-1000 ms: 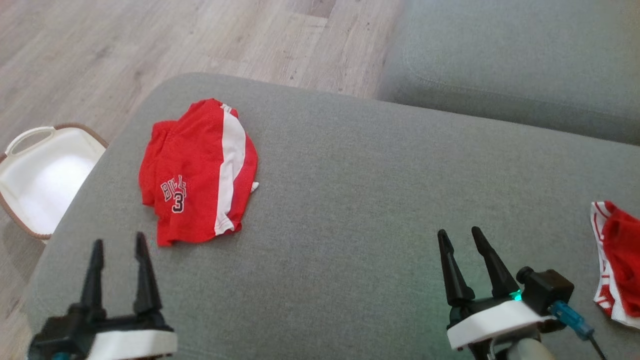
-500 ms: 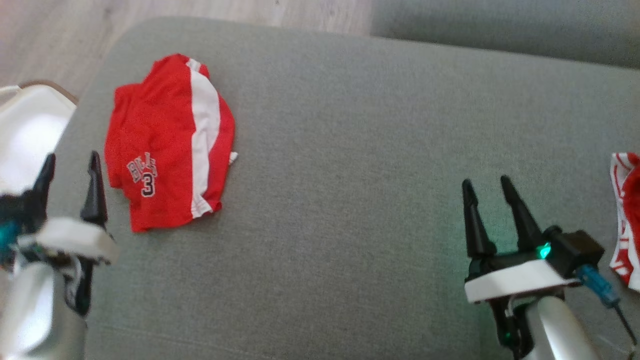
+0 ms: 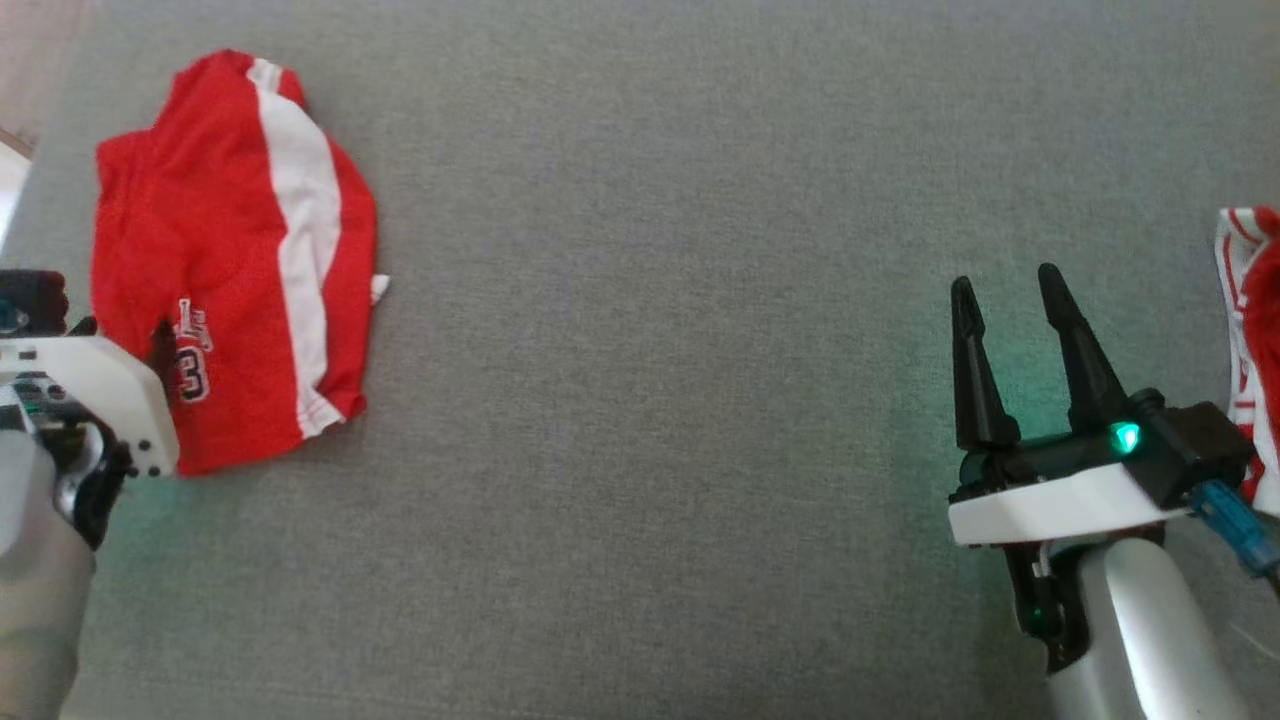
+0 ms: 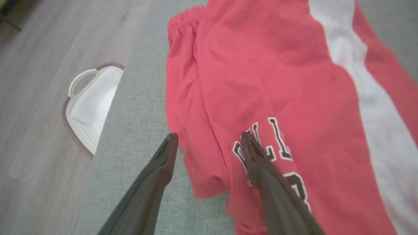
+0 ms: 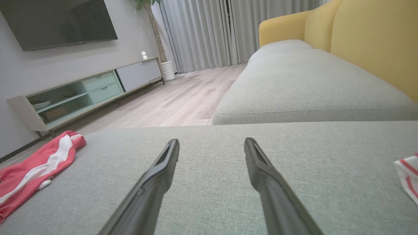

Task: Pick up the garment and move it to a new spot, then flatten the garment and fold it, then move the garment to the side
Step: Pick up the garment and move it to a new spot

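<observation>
Pick-up step: my left gripper, jaws apart, straddles the garment's near edge. Next I lower and close. My right gripper waits well apart, jaws apart too.

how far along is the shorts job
Done: nothing visible yet; the shorts lie loosely bunched on the cushion, ungripped. In hand: the left gripper is at their edge, jaws open, one finger over the lettering. The right gripper is open above bare cushion. Left: grasp, move, flatten, fold, set aside.
</observation>
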Available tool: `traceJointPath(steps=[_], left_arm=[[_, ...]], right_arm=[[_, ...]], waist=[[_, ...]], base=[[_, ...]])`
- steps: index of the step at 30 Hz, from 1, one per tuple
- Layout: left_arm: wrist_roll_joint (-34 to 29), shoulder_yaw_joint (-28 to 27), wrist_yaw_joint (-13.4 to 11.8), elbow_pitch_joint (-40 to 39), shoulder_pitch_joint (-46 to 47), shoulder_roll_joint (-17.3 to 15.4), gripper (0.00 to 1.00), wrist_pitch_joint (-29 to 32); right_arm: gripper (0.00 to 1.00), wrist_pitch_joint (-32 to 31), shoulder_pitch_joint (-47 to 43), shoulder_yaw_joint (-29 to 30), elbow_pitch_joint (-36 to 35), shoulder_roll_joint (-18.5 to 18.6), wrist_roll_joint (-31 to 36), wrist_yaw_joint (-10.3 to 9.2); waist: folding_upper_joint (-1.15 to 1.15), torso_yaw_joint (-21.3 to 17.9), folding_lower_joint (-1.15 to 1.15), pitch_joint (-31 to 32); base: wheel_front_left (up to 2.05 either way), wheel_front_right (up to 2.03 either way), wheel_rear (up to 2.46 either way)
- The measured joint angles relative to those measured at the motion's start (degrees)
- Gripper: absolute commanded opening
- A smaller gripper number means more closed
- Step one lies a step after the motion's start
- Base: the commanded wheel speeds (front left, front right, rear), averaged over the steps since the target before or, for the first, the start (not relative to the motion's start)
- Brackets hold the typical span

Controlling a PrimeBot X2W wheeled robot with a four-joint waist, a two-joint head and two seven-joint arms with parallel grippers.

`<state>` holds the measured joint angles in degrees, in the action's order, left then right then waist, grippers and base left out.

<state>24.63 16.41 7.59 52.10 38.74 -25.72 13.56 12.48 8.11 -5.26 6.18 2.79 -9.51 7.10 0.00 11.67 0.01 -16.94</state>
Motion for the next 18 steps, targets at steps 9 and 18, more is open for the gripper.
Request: traceJointPath(steps=[9,18], left_arm=[[10.3,7.4,0.0,4.9,4.1,-1.7,1.00,5.2],[16.4,10.3,0.0,4.5,4.1,-2.0,0.00,-2.4]], right_arm=[[1.00,-1.2,0.0,0.4,-3.4,0.0,0.7,0.00],[1.00,-1.3,0.0,0.5,-3.3,0.0,0.4,0.00]], waist=[[0.00,-2.2,0.00,-3.3],[0.00,-2.3,-0.01,-1.3]], base=[[0.00,0.00,0.00],[0.00,0.00,0.00]])
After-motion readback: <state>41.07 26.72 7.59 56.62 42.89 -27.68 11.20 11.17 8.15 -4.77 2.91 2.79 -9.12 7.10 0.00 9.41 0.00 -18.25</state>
